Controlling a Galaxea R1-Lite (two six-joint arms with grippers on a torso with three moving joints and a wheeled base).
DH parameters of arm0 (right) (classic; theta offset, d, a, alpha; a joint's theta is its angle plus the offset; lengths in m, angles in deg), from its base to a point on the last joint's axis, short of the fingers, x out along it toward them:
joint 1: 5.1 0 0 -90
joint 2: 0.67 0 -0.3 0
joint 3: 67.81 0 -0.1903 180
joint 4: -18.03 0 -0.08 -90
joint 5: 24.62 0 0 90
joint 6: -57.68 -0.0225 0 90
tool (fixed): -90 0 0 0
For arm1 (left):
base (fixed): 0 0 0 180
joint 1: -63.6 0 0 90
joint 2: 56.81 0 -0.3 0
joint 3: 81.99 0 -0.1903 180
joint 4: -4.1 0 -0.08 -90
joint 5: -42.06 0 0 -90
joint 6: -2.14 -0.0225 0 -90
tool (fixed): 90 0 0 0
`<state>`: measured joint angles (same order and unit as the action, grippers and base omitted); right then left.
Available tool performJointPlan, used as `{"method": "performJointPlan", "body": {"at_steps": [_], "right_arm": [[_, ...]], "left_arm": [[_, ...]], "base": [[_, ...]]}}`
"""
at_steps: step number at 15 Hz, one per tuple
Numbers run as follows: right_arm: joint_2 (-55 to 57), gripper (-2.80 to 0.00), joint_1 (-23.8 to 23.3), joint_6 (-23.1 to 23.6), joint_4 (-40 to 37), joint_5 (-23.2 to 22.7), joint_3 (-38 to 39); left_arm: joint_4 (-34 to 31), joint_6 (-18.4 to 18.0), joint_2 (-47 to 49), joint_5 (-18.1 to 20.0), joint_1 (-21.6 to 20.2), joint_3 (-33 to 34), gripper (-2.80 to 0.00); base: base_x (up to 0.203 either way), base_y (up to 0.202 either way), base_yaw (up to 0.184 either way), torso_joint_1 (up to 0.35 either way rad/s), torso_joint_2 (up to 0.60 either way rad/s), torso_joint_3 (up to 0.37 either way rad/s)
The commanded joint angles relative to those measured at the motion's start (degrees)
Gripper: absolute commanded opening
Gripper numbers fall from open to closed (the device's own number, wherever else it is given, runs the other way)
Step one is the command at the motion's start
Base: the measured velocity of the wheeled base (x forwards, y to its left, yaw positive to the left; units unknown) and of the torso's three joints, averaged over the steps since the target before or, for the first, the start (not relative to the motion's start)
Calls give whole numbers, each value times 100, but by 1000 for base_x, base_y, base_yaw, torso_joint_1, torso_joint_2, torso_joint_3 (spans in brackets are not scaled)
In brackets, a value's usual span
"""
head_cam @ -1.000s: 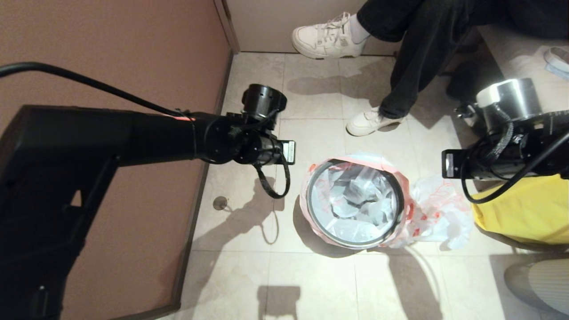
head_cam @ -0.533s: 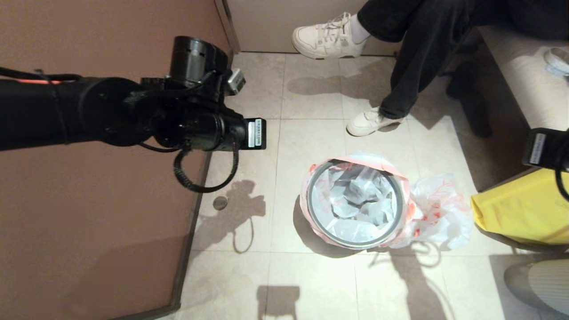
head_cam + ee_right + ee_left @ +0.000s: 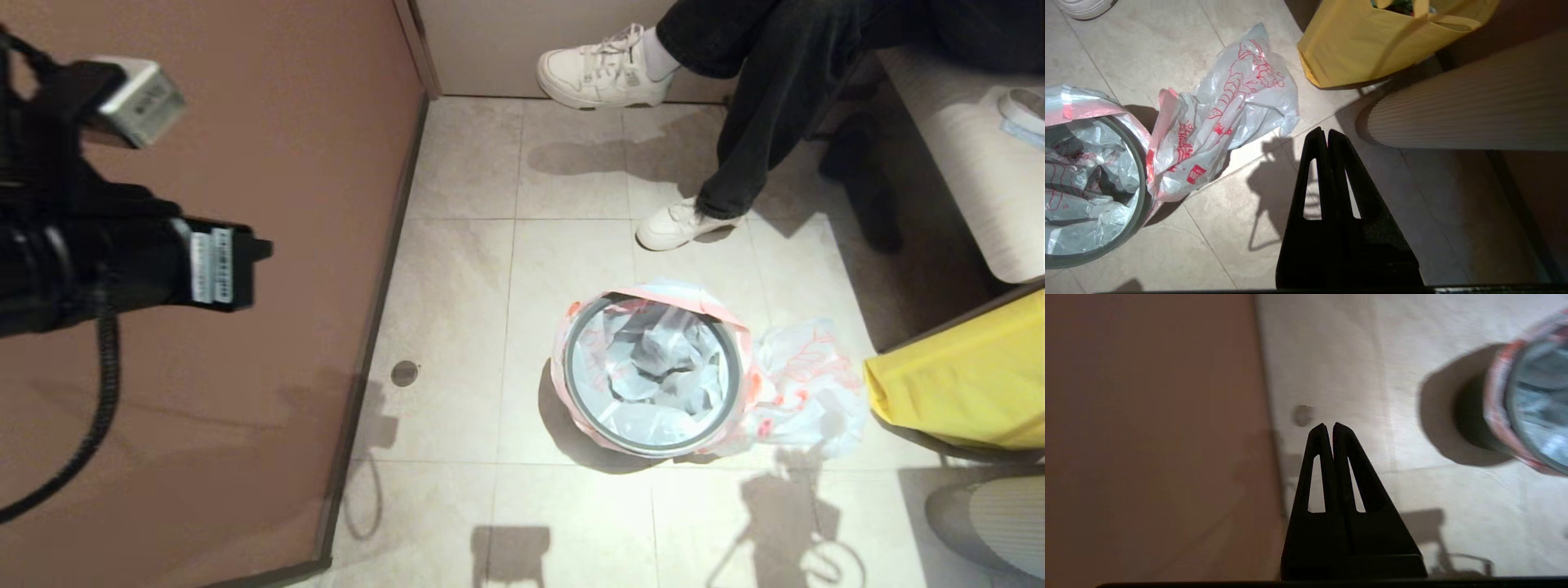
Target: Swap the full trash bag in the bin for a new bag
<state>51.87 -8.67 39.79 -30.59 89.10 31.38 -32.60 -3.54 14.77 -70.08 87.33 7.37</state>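
The bin, a small dark tub with a grey hoop rim, stands on the tiled floor. The new bag lines it as crumpled film, its pink-red edge folded over the hoop. The full trash bag lies lumpy against the bin's right side, red print up; its contents do not show. My left gripper is shut and empty, high beside the wall, far left of the bin. My right gripper is shut and empty, right of the floor bag, out of the head view.
A brown wall panel bounds the left. A yellow bag and a ribbed beige bench stand on the right. A seated person's white shoes rest beyond the bin. A floor drain lies left of it.
Both arms have drawn back from the bin, the left up and to the left, the right out of the head view. The bin and both bags have not moved.
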Motion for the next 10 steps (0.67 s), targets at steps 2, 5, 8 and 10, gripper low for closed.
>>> {"method": "performJointPlan", "body": {"at_steps": [2, 5, 8, 10], "right_arm": [[-962, -280, -332, -1, -253, -8, 108], [-1815, -280, -412, 74, -837, -104, 114], [-2979, -280, -547, 312, -1558, -288, 97], [-3576, -280, -784, 476, -2248, -827, 27]], "left_arm": [[-3, -255, -1094, -250, -567, 167, -280], [-4, -324, -2125, -253, -833, 517, -280], [-5, -261, -3498, -125, -890, 1141, -280], [7, -88, -4356, 168, -1042, 1837, -280]], "base": [[0, 0, 0, 0, 0, 0], [0, 0, 0, 0, 0, 0], [0, 0, 0, 0, 0, 0], [0, 0, 0, 0, 0, 0]]}}
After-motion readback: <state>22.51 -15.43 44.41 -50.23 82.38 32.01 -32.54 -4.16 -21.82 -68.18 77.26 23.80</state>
